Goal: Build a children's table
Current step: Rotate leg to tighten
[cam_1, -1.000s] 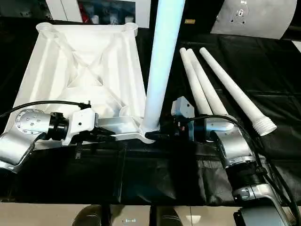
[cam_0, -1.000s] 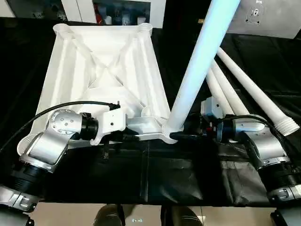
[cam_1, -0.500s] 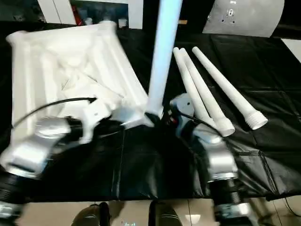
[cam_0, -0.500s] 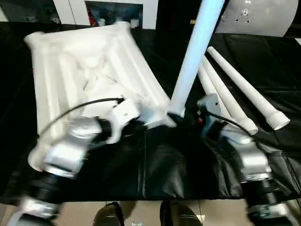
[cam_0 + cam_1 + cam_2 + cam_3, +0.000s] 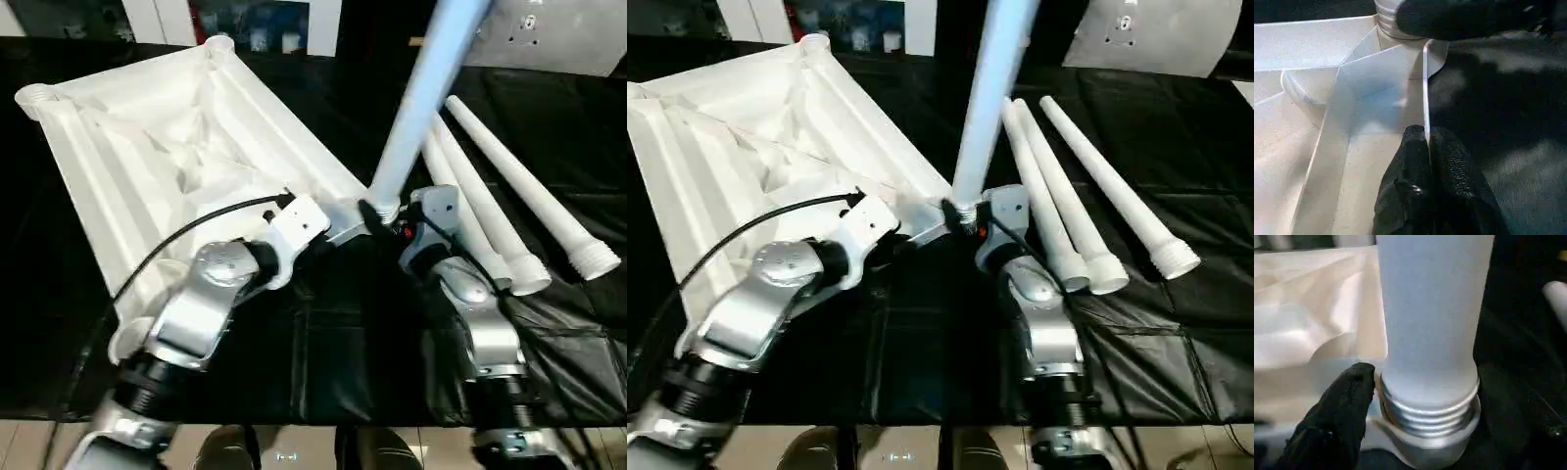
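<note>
Table top: the white square top (image 5: 186,147) is seen lying upside down on the black-covered bench (image 5: 343,343), its X-ribbed underside facing up and its round corner sockets at the corners; it is turned at an angle to the bench edge, one corner pointing toward the robot.

Standing leg: one white tapered leg (image 5: 423,93) is seen upright in the right-hand corner socket (image 5: 1425,450); in the right wrist view its threaded end is shown sitting in the socket, with several thread ridges still exposed above the rim.

Loose legs: three more white legs (image 5: 519,186) are laid side by side on the bench to the right of the top, well apart from it, their threaded ends pointing toward the robot.

Left pincer: the left pincer (image 5: 1427,147) is clenched on the thin edge wall of the table top, close to the socket that carries the upright leg; both black fingers (image 5: 1410,161) are pressed against that wall, one on each side.

Right pincer: the right pincer (image 5: 377,211) is placed at the foot of the upright leg. One black finger (image 5: 1337,416) is shown just beside the threads, near the socket rim; the other cannot be made out, so whether the leg is gripped or released cannot be told.

Arms: both silver forearms are seen reaching in from the near bench edge and meeting at that corner.
</note>
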### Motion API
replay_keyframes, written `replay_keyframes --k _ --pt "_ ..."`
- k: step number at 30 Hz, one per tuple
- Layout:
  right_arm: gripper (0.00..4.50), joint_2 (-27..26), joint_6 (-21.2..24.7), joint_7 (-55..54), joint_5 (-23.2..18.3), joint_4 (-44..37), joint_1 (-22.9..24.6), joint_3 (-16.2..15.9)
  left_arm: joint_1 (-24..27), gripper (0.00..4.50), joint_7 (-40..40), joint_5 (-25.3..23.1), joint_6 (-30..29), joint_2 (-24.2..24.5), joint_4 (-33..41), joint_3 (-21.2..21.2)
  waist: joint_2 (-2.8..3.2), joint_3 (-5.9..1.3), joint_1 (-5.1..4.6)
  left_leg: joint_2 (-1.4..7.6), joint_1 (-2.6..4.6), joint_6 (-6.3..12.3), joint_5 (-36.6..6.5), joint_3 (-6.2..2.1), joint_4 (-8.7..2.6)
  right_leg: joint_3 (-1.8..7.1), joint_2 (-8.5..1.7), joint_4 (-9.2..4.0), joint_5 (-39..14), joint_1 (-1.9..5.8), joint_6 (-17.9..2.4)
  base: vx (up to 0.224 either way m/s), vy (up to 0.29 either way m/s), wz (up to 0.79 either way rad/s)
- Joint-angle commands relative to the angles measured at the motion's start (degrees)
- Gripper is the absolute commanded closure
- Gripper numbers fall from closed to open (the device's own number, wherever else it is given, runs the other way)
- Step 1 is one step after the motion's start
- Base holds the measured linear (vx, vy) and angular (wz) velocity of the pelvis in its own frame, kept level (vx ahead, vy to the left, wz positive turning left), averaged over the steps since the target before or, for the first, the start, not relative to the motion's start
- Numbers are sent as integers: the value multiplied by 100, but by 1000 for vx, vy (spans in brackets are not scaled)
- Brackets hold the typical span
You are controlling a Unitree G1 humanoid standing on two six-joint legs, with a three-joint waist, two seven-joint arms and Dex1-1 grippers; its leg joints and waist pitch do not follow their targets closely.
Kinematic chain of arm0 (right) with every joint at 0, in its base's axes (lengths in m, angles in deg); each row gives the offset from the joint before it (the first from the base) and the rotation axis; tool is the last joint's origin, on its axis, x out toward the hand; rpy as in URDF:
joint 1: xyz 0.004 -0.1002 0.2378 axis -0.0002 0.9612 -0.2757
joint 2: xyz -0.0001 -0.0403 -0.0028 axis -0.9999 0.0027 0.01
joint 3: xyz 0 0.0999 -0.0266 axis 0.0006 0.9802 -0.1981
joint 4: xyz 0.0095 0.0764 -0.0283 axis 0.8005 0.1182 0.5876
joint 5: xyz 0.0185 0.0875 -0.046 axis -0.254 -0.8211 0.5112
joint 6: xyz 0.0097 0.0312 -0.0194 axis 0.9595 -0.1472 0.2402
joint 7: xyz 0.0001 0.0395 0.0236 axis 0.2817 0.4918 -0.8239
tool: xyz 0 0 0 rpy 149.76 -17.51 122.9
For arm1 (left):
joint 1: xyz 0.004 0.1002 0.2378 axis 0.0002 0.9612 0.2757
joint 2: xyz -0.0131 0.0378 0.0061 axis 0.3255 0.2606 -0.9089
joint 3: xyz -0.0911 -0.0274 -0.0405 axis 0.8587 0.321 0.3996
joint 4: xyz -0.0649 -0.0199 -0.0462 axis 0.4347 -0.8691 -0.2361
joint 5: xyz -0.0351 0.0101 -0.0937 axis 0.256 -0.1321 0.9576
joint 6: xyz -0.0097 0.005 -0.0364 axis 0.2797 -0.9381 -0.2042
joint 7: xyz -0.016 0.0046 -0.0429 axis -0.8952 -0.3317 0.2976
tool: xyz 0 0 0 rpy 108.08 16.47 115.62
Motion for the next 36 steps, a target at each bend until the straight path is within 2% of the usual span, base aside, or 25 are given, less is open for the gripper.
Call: replay_keyframes --k 1,3,7,12,14,17,18,19,23,24,26,36 --pt "66 145 -106 410 -91 13 66 -141 157 450 270 153 196 68 62 -113 11 -391 -9 336 114 570 -635 -153 -344 258 -447 -372 -529 337 -1293 0 0 0" --pt "60 415 -180 785 -194 19 29 -74 225 450 468 210 326 273 47 -106 13 -397 -14 340 131 511 -680 -153 -342 263 -444 -378 -649 330 -1304 0 0 0" --pt "26 914 -266 1687 -467 24 -52 -47 305 450 913 317 700 641 -49 -97 4 -409 -10 344 137 635 -528 -140 -319 267 -437 -341 -367 341 -1401 0 0 0" --pt "7 1549 -302 3024 -692 119 -227 -298 307 450 1703 390 1356 1224 -323 -222 23 -415 2 348 148 769 -465 -142 -304 253 -441 -326 -278 340 -1524 0 0 0" --pt "7 1747 -364 3462 -683 234 -333 -467 250 450 1968 438 1561 1386 -468 -259 -7 -409 -10 352 154 798 -492 -130 -300 252 -437 -322 -322 337 -1567 0 0 0" --pt "7 1807 -415 3702 -692 382 -425 -550 175 450 2167 459 1775 1474 -631 -296 11 -415 5 365 164 779 -457 -129 -294 261 -457 -317 -366 325 -1611 0 0 0" --pt "7 1841 -408 3879 -699 476 -484 -609 114 450 2284 438 1889 1533 -740 -340 -18 -409 -1 363 163 790 -448 -124 -292 259 -450 -316 -358 322 -1616 0 0 0" --pt "35 1861 -415 3998 -698 550 -525 -649 72 450 2377 441 1974 1570 -814 -375 -5 -414 4 363 163 795 -434 -130 -294 255 -454 -309 -381 323 -1640 0 0 0" --pt "48 1876 -436 4257 -763 818 -688 -692 -60 450 2567 444 2218 1645 -1040 -445 -3 -420 18 368 170 750 -451 -128 -285 258 -464 -303 -414 323 -1664 0 0 0" --pt "78 1876 -436 4257 -763 818 -688 -692 -60 450 2567 444 2218 1645 -1040 -445 -2 -420 13 365 169 749 -456 -128 -285 258 -463 -299 -417 323 -1676 0 0 0" --pt "86 1889 -410 4411 -809 913 -757 -730 -121 450 2651 459 2326 1668 -1155 -445 -24 -408 15 369 160 731 -478 -130 -289 258 -471 -303 -488 327 -1670 0 0 0" --pt "173 1857 -408 4693 -867 1112 -851 -769 -191 450 2782 450 2559 1697 -1389 -431 -27 -403 28 372 155 742 -423 -127 -290 256 -471 -296 -478 323 -1660 0 0 0"
